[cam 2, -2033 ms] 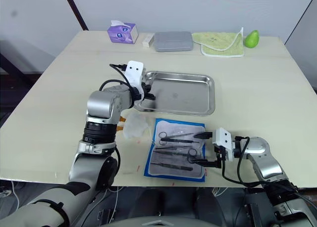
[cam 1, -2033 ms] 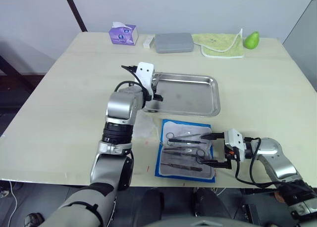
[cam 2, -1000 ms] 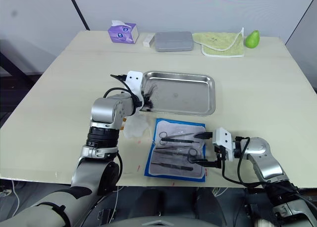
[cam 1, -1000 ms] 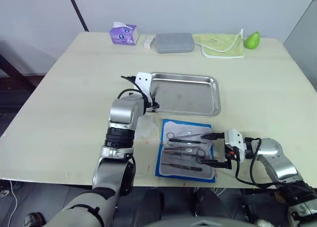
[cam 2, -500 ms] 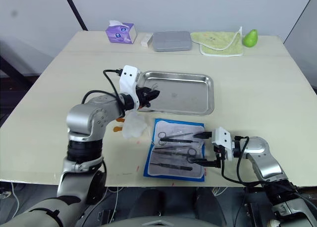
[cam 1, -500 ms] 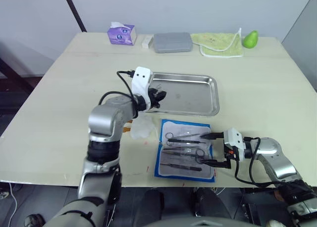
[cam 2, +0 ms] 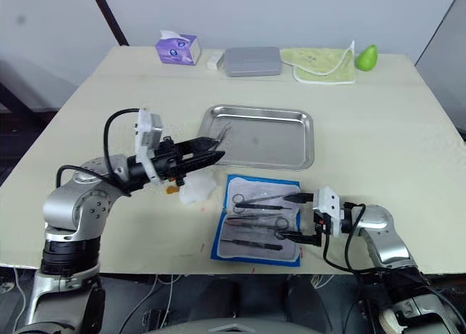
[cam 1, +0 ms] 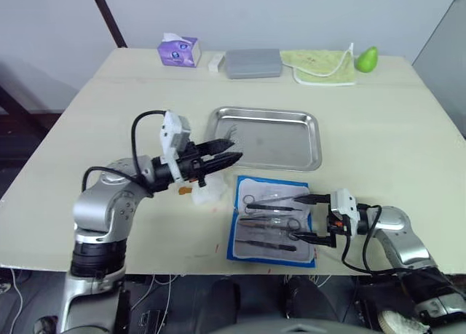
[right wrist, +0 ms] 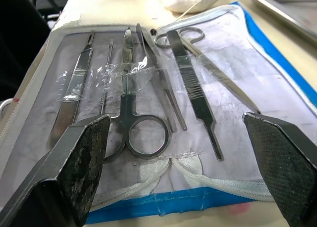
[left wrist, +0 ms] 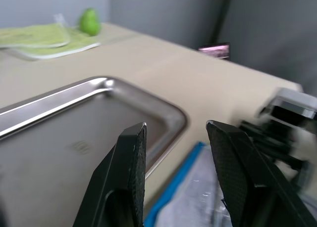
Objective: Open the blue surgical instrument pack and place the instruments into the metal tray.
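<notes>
The blue surgical instrument pack [cam 1: 269, 181] lies open on the table in front of the metal tray [cam 1: 317, 140], grey-white lining up. Several instruments [cam 1: 268, 210] lie side by side in it under clear film, among them ring-handled scissors [right wrist: 132, 124] and long forceps [right wrist: 191, 86]. My right gripper [cam 1: 298, 218] rests open at the pack's right edge, its fingers spanning the instruments without touching them. Over the tray's near left corner hovers my left gripper [cam 1: 226, 151], pointing right, open and empty. Between its fingers the tray's rim [left wrist: 101, 83] shows. At the tray's left end lie thin marks I cannot make out.
A crumpled white wrap [cam 1: 207, 193] and a small orange bit [cam 1: 184, 191] lie left of the pack. Along the far edge stand a purple tissue box [cam 1: 179, 52], a white block [cam 1: 215, 61], a grey case [cam 1: 253, 62], a green cloth [cam 1: 320, 63] and a green pear [cam 1: 366, 57].
My left arm has swung out to the left and drawn its gripper back from the tray's left end to the near left corner. The right gripper has stayed put.
</notes>
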Available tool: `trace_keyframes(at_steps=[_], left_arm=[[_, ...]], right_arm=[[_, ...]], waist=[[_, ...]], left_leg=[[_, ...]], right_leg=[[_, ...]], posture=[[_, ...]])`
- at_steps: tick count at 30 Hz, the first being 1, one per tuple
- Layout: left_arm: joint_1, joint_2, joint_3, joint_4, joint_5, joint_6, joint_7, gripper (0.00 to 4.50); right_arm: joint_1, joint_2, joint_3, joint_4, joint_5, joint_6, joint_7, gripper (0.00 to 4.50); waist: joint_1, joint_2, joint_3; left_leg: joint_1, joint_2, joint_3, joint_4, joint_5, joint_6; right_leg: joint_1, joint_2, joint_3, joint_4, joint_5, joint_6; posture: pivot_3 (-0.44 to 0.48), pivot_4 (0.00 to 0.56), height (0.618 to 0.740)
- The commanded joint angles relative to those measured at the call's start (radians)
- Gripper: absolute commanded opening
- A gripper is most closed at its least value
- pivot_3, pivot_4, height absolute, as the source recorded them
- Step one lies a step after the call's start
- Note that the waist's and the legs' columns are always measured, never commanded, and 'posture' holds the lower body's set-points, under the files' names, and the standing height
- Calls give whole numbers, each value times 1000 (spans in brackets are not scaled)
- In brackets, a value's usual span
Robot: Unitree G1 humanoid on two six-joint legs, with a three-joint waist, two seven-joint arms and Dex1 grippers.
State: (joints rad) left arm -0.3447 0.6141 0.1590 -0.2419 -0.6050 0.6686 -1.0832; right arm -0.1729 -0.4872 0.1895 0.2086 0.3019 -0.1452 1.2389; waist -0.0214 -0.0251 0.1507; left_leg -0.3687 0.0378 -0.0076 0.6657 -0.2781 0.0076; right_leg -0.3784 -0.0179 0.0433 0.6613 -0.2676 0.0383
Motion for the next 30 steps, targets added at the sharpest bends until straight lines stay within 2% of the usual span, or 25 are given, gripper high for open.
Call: trace_keyframes(at_steps=[1,2,3,5,6,8,12,15,18,20,24,26,27,28,30], left_arm=[[47,103,38,32,-43,-44,-155,2030],[60,140,45,48,-45,-59,-194,2030],[67,169,51,66,-43,-77,-225,2580],[76,232,58,109,-39,-100,-290,3260],[74,257,59,130,-31,-117,-316,3863],[67,295,50,154,-26,-130,-350,4440],[48,313,6,151,-10,-141,-360,4440],[30,284,-54,89,36,-138,-281,4440],[-27,270,-149,-6,48,-30,-199,4440],[-71,260,-179,-15,30,44,-173,4440],[-150,215,-277,22,123,17,-126,4440],[-175,203,-329,33,151,5,-138,3920],[-184,193,-359,40,176,-10,-135,3801],[-193,185,-379,50,195,-22,-131,3225],[-210,164,-416,76,240,-47,-115,2369]], right_arm=[[29,-2,17,108,-50,-6,-8,4500],[29,-3,16,112,-50,-11,-6,4500],[29,-5,15,116,-50,-16,-5,4500],[29,-11,12,114,-47,-19,0,4500],[27,-13,11,114,-46,-19,1,4500],[26,-15,9,112,-46,-21,3,4500],[24,-14,7,107,-46,-21,3,4500],[25,-9,9,99,-47,-22,-1,4500],[33,-10,8,65,-43,-12,-9,4500],[34,-11,8,55,-42,-7,-12,4500],[32,-12,9,53,-43,-5,-15,4500],[31,-11,11,53,-44,-3,-17,4500],[32,-11,12,48,-43,-1,-17,4500],[31,-11,13,48,-43,0,-16,4500],[31,-12,13,45,-43,2,-15,4500]], waist=[[-3,0,0],[-2,0,0],[-1,0,0],[3,-1,0],[4,-1,1],[7,-1,0],[10,-1,1],[10,-2,1],[11,-3,0],[9,-5,0],[7,-1,3],[6,-1,3],[6,-1,3],[7,-1,3],[8,-1,3]], left_leg=[[0,0,0,-1,0,0],[1,0,0,-1,0,0],[1,1,0,-1,0,0],[1,1,0,-1,0,0],[1,1,0,-1,0,0],[1,2,0,-1,0,0],[1,2,0,-1,0,0],[0,2,-1,-1,0,0],[0,2,-1,-1,0,0],[0,1,0,-1,0,0],[0,0,0,-1,0,0],[0,0,0,-1,0,0],[0,0,0,-1,0,0],[0,0,0,-1,0,0],[0,0,0,-1,0,0]], right_leg=[[0,0,0,0,0,-1],[0,0,0,0,-1,-1],[0,0,-1,0,-1,-2],[0,0,0,0,-3,-4],[0,0,-1,0,-3,-4],[0,0,-1,0,-3,-5],[0,-1,-1,0,-3,-5],[0,-1,-1,0,-3,-4],[0,-1,-1,0,-2,-4],[0,-1,0,0,-2,-3],[0,1,0,0,-1,-1],[0,1,0,0,-1,-1],[-1,2,0,0,-1,-1],[-1,1,0,0,-1,-1],[0,1,0,0,-1,-1]], posture=[[0,150,740],[0,150,740],[0,150,740],[0,150,740],[0,150,740],[0,150,740],[0,150,740],[0,150,740],[0,150,740],[0,150,740],[0,150,740],[0,150,740],[0,150,740],[0,150,740],[0,150,740]])
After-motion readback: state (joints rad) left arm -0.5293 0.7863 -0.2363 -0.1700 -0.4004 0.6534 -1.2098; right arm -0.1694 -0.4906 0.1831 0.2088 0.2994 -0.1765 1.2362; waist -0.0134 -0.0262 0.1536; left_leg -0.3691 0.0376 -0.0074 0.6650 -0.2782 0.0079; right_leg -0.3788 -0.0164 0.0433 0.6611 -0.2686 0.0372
